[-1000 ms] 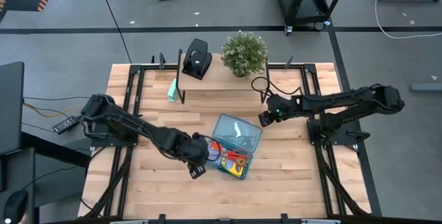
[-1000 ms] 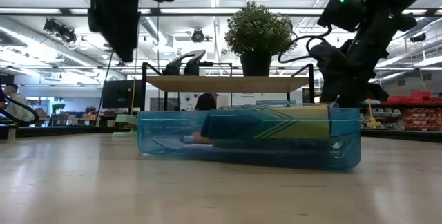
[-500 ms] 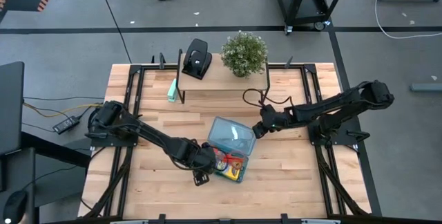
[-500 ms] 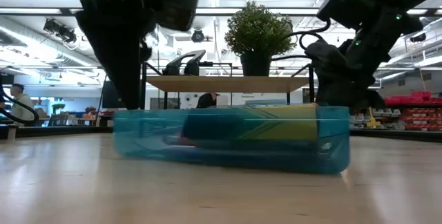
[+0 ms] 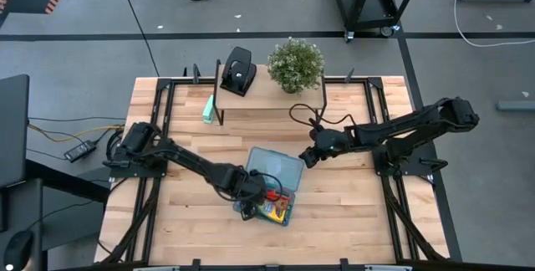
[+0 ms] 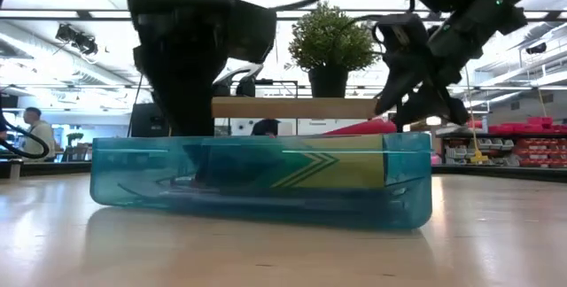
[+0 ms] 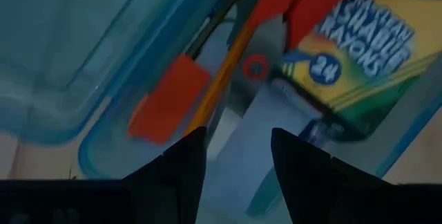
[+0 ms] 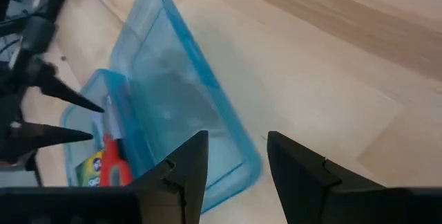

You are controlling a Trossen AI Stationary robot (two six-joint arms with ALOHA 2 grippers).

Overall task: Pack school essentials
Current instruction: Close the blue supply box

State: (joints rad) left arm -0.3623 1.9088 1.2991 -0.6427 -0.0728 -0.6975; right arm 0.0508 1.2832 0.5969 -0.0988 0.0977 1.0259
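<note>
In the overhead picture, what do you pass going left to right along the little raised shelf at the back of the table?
Mint-green block → black hole punch → potted plant.

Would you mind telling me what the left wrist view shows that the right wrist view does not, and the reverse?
Only the left wrist view shows, close up, the crayon box with its printed label, the orange pencil, a small orange piece and a pale blue pad, past the open left gripper.

Only the right wrist view shows the case's open lid lying whole on the wooden table, with the open right gripper near its edge.

Both show the blue case and red scissor handles.
</note>
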